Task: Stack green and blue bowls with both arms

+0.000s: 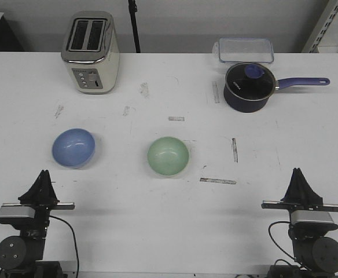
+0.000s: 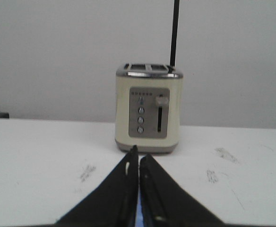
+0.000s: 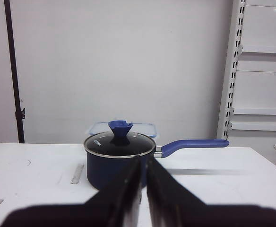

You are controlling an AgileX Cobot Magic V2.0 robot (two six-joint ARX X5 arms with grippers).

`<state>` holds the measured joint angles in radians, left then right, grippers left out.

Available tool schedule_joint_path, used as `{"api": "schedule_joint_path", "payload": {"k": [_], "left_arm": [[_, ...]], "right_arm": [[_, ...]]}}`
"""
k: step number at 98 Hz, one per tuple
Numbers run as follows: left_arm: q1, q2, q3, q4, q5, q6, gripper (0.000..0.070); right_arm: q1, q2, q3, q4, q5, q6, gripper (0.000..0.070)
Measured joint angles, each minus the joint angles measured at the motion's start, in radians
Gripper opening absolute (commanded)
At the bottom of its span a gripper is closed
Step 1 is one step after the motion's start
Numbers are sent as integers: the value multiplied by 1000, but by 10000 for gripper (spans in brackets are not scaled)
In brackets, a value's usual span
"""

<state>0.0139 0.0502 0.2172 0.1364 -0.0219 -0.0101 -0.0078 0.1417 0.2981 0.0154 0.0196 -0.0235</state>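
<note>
Both small black grippers, left (image 1: 44,174) and right (image 1: 297,172), sit pinched nearly closed at the near table edge, holding nothing. The glossy periwinkle blue bowl (image 1: 73,147) sits just ahead of the left one, the pale mint green bowl (image 1: 168,156) mid-table, well apart from it, both on the white table (image 1: 157,220)

Left hand (image 1: 42,174) and right hand (image 1: 297,172) are raised at the near edge, fingers closed.
</note>
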Motion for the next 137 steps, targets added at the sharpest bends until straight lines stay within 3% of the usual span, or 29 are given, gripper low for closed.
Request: {"api": "schedule_joint_path", "payload": {"k": [11, 36, 76, 92, 109, 119, 137], "left_arm": [[0, 76, 102, -71, 0, 51, 3], [0, 311, 330, -136, 0, 75, 2], [0, 777, 722, -545, 0, 69, 2], [2, 923, 831, -711, 0, 14, 3], [43, 1101, 994, -932, 2, -109, 3], [82, 1201, 1073, -1048, 5, -144, 2], [188, 1337, 1157, -1118, 124, -163, 3]], "right_arm": [[0, 0, 0, 0, 0, 0, 9], [0, 0, 0, 0, 0, 0, 9], [0, 0, 0, 0, 0, 0, 9], [0, 0, 0, 0, 0, 0, 9], [0, 0, 0, 0, 0, 0, 9], [0, 0, 0, 0, 0, 0, 9], [0, 0, 0, 0, 0, 0, 9]]}}
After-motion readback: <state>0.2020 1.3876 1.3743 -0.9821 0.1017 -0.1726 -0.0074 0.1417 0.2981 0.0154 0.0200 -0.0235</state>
